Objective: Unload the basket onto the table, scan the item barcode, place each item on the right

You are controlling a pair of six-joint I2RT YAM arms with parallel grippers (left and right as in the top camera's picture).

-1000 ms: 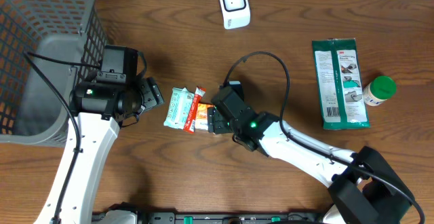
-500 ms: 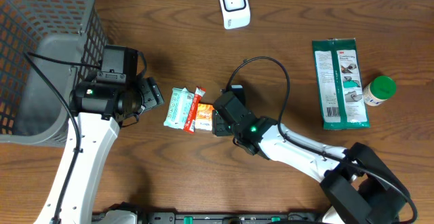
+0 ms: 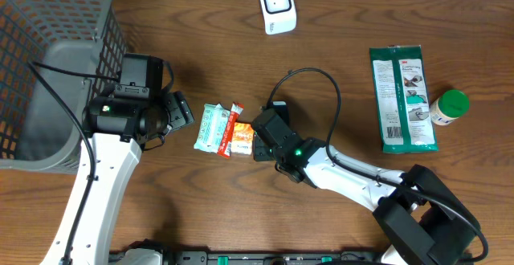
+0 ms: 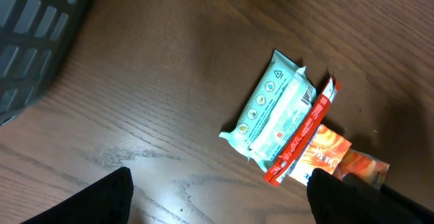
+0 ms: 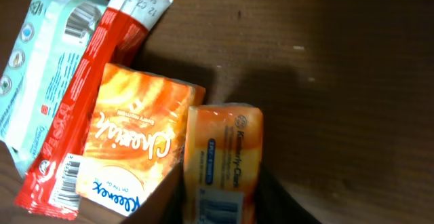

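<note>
Since a second ago our right gripper has moved slightly down and drawn its fingers in, and it now pinches the right end of the orange tissue pack, whose barcode faces the wrist camera. The pack lies mid-tabletop, touching another orange tissue pack on its left, with a pale green wipes pack just beyond. Our left gripper hangs spread further left, beside the grey basket; the white scanner stands at the far edge.
</note>
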